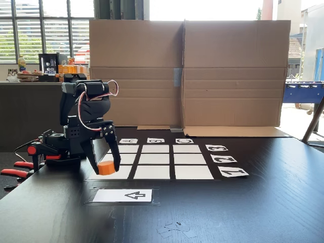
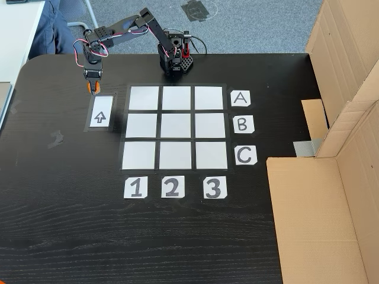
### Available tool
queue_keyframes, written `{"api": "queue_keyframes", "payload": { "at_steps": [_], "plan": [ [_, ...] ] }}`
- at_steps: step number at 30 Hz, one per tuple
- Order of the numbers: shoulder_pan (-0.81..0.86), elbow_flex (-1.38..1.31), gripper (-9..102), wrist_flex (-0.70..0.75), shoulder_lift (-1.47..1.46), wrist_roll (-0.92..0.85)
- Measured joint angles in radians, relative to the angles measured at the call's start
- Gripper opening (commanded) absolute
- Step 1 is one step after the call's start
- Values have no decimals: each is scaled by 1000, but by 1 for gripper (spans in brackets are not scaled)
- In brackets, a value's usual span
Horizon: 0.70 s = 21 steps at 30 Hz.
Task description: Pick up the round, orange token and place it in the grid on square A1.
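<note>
Now, with the gripper (image 1: 107, 167) clamped on the token (image 1: 106, 168) and hanging low just past the arrow card (image 2: 100, 112), the careful course is probably to lift clear, swing over square A1 (image 2: 144, 98) of the grid (image 2: 175, 148), then lower squarely before releasing.

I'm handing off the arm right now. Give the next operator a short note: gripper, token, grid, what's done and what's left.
Gripper: shut on the orange token, hanging low; whether the token touches the table cannot be told.
Position: in the fixed view from above, the gripper is beside the top end of the arrow card, left of the grid.
Square A1: empty, as are the other cells.
Done: token grasped.
Left: carry it right to A1, the corner cell in line with the A card and the 1 card, lower, release, retreat.
</note>
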Motion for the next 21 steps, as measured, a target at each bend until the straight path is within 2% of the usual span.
{"api": "queue_keyframes", "payload": {
  "at_steps": [9, 21],
  "plan": [
    [54, 40, 14, 28, 245, 0],
    [37, 373, 14, 32, 698, -5]
  ]
}}
